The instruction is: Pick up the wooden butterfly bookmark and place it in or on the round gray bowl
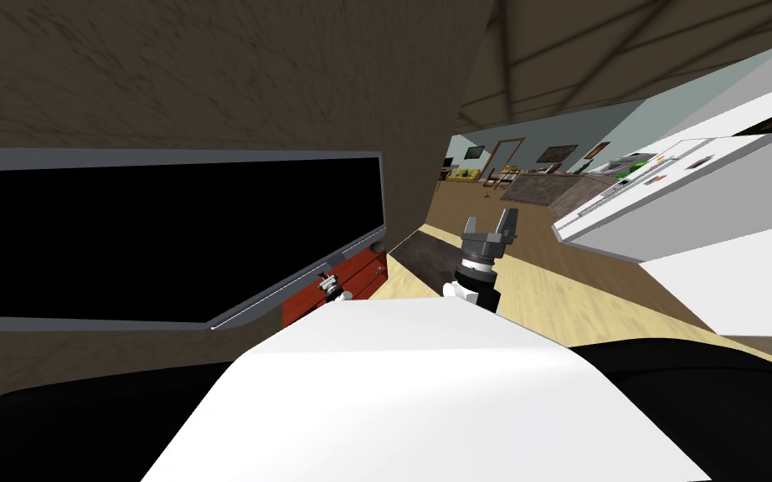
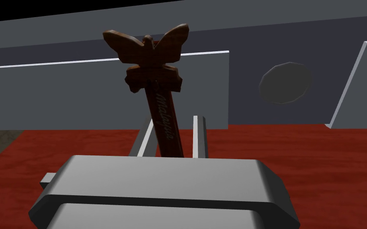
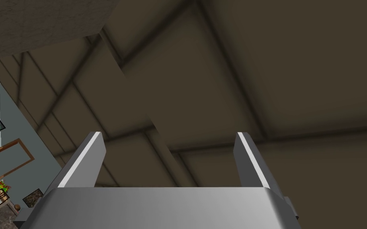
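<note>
My left hand [image 2: 174, 119] reaches low and forward, its two fingers [image 2: 147, 139] drawn in narrow and pressing the stem of the bookmark [image 2: 151, 55] between them. My right hand [image 3: 168, 137] is held up beside it, pointing upward, its fingers spread wide apart.

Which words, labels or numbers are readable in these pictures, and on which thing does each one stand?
"Malaysia": pale script along the stem of the wooden butterfly bookmark, which the left gripper grips.
Small stickers on the white appliance in the head view: too small to read.
No other text is legible.
</note>
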You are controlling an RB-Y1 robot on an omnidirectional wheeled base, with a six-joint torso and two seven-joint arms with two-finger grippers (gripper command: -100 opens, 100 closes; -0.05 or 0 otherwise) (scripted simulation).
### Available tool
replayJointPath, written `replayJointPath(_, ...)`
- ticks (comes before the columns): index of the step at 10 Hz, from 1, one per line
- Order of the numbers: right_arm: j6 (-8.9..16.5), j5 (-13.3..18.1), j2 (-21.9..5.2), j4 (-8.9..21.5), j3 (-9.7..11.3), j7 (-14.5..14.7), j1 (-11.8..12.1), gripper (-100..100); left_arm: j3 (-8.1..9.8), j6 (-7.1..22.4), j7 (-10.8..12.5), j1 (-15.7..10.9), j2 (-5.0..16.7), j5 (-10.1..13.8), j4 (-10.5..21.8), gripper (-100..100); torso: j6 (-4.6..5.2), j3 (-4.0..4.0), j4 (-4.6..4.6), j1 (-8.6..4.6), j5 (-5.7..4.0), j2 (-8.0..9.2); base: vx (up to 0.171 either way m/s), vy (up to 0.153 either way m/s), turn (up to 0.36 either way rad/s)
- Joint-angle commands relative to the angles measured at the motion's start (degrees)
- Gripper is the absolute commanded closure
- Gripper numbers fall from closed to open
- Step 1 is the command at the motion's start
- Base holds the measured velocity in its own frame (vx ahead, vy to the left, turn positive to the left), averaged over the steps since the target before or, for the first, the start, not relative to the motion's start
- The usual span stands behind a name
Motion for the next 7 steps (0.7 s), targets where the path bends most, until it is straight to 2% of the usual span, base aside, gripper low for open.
replayJointPath(1, 0.00, 0.00, 0.00, 0.00, 0.00, 0.00, 0.00, 0, -2.66, -0.66, -0.40, 1.75, 1.20, 2.57, -1.05, 100, 0.00, 0.00, 0.00, 0.00, 0.00, 0.00, 0.030, -0.047, 0.059)
replayJointPath(7, 0.00, 0.00, 0.00, 0.00, 0.00, 0.00, 0.00, 0, -12.20, -2.88, -1.88, 7.80, 5.54, 11.79, -4.78, 100, 0.02, -0.03, -0.01, -0.04, 0.00, -0.03, 0.035, -0.039, 0.035)
